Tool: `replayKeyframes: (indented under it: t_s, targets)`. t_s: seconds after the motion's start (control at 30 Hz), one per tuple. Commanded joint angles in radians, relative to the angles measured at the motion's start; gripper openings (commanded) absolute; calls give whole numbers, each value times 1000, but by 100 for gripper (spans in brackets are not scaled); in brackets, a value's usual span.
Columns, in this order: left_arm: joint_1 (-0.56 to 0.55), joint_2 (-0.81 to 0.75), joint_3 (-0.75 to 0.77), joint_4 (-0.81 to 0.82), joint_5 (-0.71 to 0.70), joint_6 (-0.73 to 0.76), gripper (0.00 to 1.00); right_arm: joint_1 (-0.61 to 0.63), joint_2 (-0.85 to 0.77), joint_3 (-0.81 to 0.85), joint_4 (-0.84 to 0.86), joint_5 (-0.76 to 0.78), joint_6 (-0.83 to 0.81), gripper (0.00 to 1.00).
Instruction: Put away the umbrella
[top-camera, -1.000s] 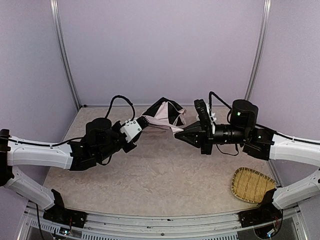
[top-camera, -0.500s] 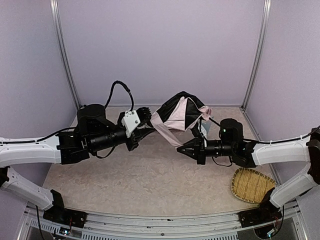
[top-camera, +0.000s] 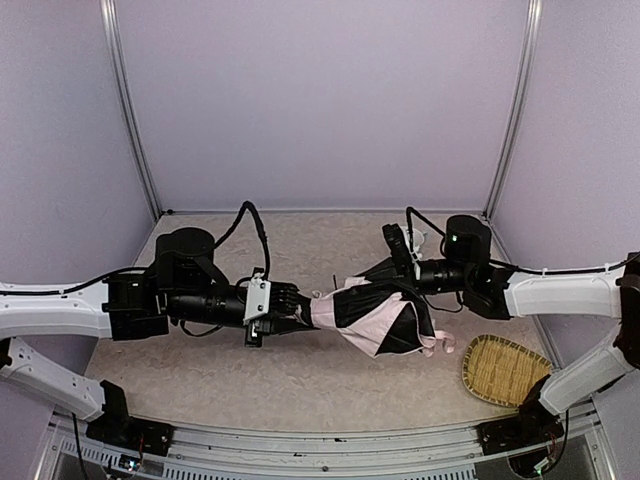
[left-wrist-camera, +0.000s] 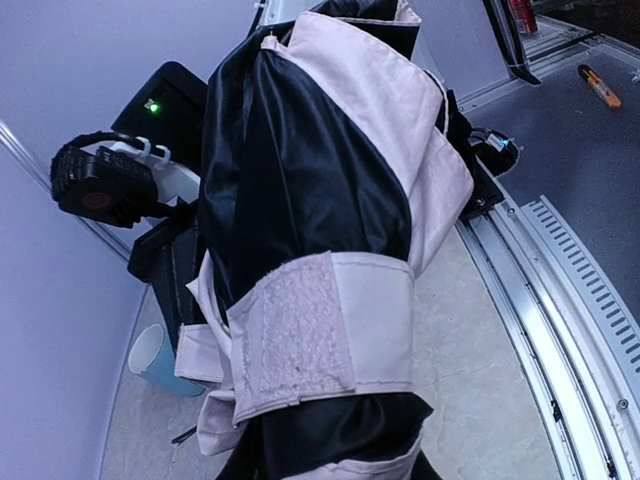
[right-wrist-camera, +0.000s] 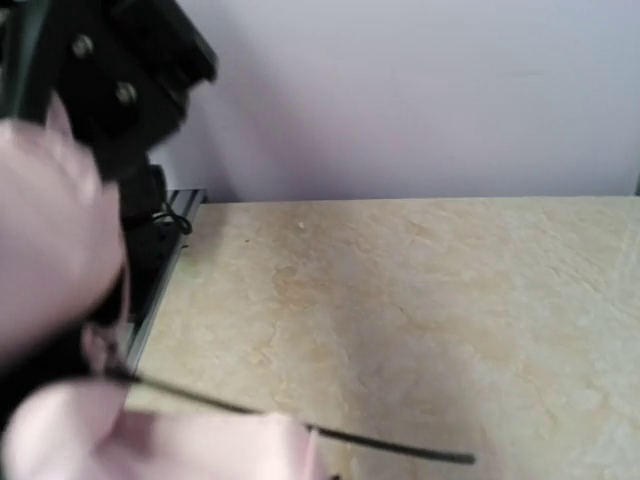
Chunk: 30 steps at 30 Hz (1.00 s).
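Observation:
The umbrella (top-camera: 375, 318), with pale pink and black panels, hangs folded just above the table between both arms. My left gripper (top-camera: 295, 306) is shut on its left end. In the left wrist view the umbrella (left-wrist-camera: 320, 200) fills the frame, a pink velcro strap (left-wrist-camera: 320, 320) lies across the bundle, and my fingers are hidden under it. My right gripper (top-camera: 388, 270) is shut at the bundle's upper right, its tips buried in the cloth. The right wrist view is blurred: pink fabric (right-wrist-camera: 180, 440) covers the jaws and a thin black line (right-wrist-camera: 400, 445) crosses the table.
A woven bamboo tray (top-camera: 505, 370) lies at the front right of the table. A light-blue cup (left-wrist-camera: 155, 360) stands behind the umbrella near the right arm. Purple walls enclose the back and sides. A metal rail (left-wrist-camera: 560, 290) runs along the near edge.
The umbrella has come down from a raised, half-spread shape at the back to a folded bundle low over the table's middle. My left gripper moved right and back; my right wrist drew back.

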<state>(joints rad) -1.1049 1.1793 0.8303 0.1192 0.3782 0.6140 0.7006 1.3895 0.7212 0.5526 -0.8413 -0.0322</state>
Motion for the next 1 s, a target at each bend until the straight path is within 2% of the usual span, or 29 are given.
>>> replayKeyframes:
  t_s: [0.0, 0.1, 0.23, 0.43, 0.77, 0.97]
  targets:
    - [-78, 61, 83, -178, 234, 79, 0, -37, -36, 92, -147, 142, -112, 0]
    - [-82, 83, 22, -204, 133, 88, 0, 0, -98, 92, -215, 197, -204, 0]
    - [-83, 116, -22, -230, 34, 88, 0, 99, -187, 61, -224, 280, -314, 0]
    - [-90, 268, 4, -296, -14, 111, 0, 282, -240, 23, -200, 424, -460, 0]
    - [-20, 296, -49, -160, -63, 0, 0, 480, -232, -3, -253, 541, -568, 0]
    - [39, 353, -72, -70, -65, -83, 0, 573, -148, 27, -289, 566, -618, 0]
